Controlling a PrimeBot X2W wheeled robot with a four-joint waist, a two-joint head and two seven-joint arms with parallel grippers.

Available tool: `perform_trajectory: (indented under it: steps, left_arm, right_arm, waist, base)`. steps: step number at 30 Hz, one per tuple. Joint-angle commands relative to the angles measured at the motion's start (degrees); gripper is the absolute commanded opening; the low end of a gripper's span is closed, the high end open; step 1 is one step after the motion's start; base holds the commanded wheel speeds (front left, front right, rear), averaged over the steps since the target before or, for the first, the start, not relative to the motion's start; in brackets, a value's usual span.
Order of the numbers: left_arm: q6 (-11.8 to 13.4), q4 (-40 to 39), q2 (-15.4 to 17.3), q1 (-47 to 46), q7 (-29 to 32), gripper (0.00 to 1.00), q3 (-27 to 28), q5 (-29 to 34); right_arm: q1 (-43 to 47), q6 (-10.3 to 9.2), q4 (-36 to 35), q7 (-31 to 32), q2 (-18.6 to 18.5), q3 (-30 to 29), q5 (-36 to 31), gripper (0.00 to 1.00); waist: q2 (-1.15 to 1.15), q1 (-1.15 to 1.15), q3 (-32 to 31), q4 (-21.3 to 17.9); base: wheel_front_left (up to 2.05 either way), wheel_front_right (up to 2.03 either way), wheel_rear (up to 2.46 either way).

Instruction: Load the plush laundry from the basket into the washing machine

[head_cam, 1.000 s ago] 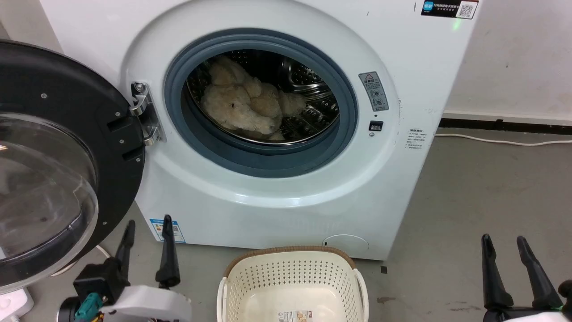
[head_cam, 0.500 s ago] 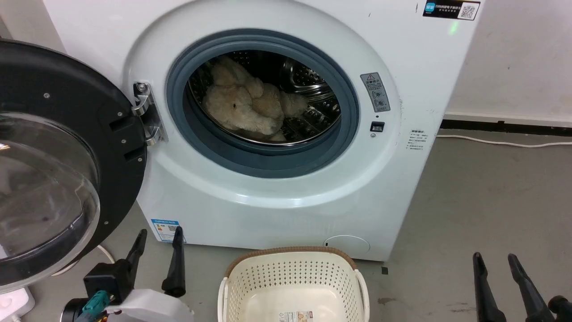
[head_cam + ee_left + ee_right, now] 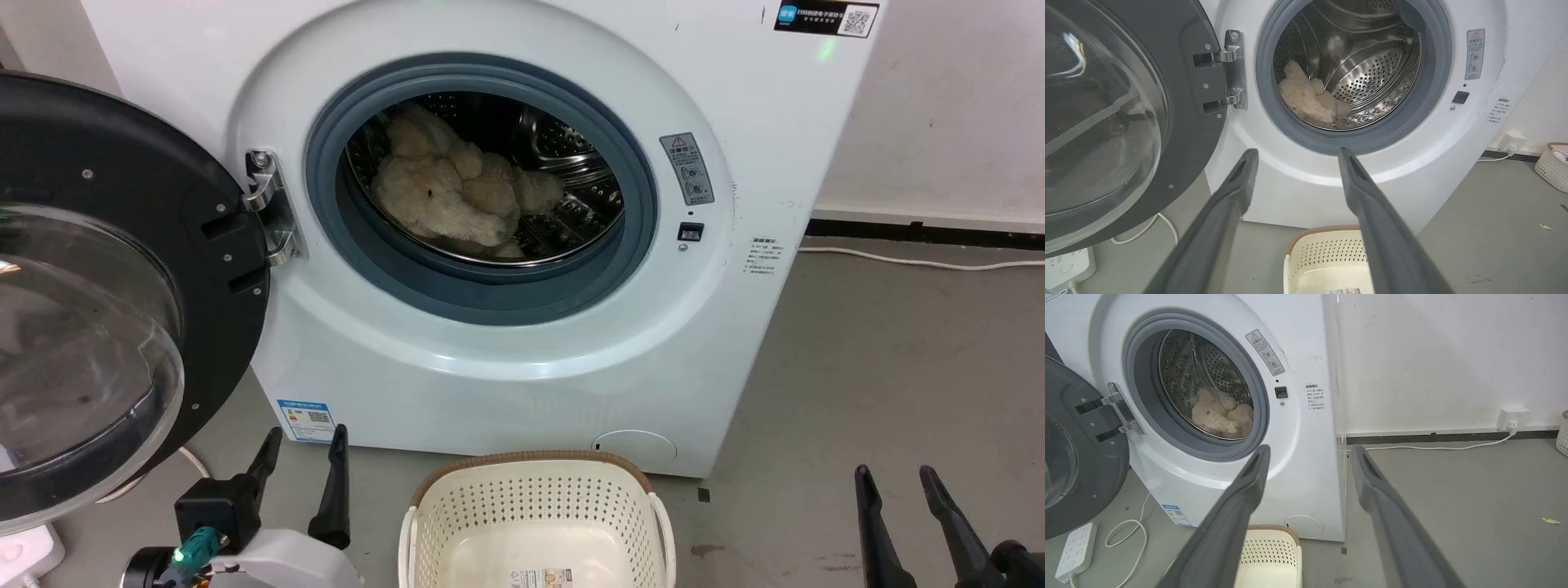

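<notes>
The cream-beige plush laundry [image 3: 453,200] lies inside the steel drum of the white washing machine [image 3: 490,367], and the plush [image 3: 1310,102] [image 3: 1220,414] shows there in both wrist views too. The machine's black-framed round door [image 3: 98,302] hangs wide open at the left. On the floor before the machine stands the cream basket [image 3: 535,523], holding nothing but its label sticker. My left gripper [image 3: 304,437] is open at the lower left, beside the basket. Low at the right, my right gripper [image 3: 894,478] is open as well, away from the basket.
A white power strip [image 3: 1075,547] and a looping white cable [image 3: 1131,539] lie on the grey floor under the open door. Another cable runs along the wall to a socket [image 3: 1513,416] at the right. A small woven basket [image 3: 1551,165] sits farther right.
Both grippers have sunk lower in the head view, the left one also shifting right toward the basket. The plush, the basket and the door have stayed put.
</notes>
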Motion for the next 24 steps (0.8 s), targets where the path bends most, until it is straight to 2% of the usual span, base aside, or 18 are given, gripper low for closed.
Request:
perform_trajectory:
  steps: [1, 23, 24]
  left_arm:
    - [0.22, -0.05, 0.14, 0.90, 0.29, 1.00, -0.19, 0.18]
    - [0.86, -0.14, -0.30, 0.66, 0.27, 1.00, 0.17, -1.53]
    - [0.64, -0.10, -0.48, -0.01, 0.42, 0.00, 0.15, -1.49]
  right_arm:
    - [0.50, 0.05, -0.36, 0.17, -0.10, 0.11, -0.30, 1.00]
    - [0.41, 0.05, -0.58, 0.38, -0.10, 0.12, 0.01, 1.00]
    - [-0.02, 0.00, -0.19, 0.41, 0.00, 0.11, 0.01, 0.00]
  waist:
    - [0.00, 0.00, -0.03, 0.01]
    - [0.00, 0.00, 0.08, -0.15]
    - [0.00, 0.00, 0.08, -0.15]
  base:
    - [0.00, 0.00, 0.00]
    - [0.00, 0.00, 0.00]
    - [0.00, 0.00, 0.00]
